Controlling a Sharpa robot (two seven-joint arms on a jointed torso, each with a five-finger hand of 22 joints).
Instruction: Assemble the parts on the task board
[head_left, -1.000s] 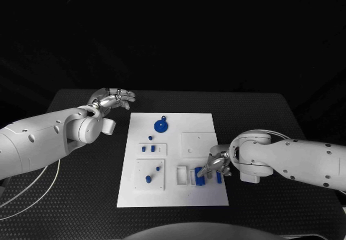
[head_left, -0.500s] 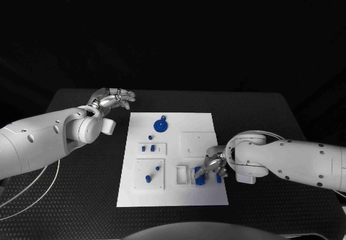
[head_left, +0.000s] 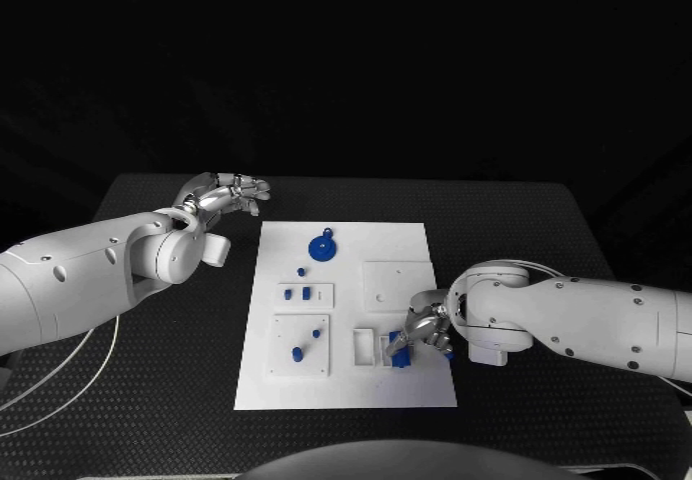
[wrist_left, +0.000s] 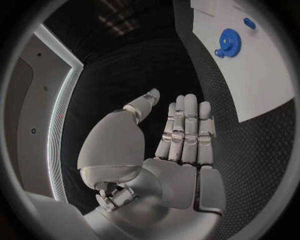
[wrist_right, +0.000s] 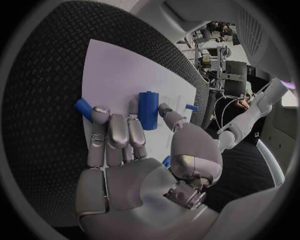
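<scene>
Head view: black table (head_left: 548, 220) carried white task board (head_left: 346, 390) at centre. Left hand (head_left: 224, 193) hung off board's far-left corner, fingers straight & together, holding nothing. Right hand (head_left: 421, 330) sat at board's near-right edge, fingertips (wrist_right: 134, 106) touching blue cylinder (wrist_right: 149, 110); grip unclear. Blue gear (head_left: 323, 248) lay at far end.

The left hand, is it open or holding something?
Open. The left hand holds nothing: in its wrist view the fingers lie straight side by side, thumb apart, over the black table beside the task board.
</scene>
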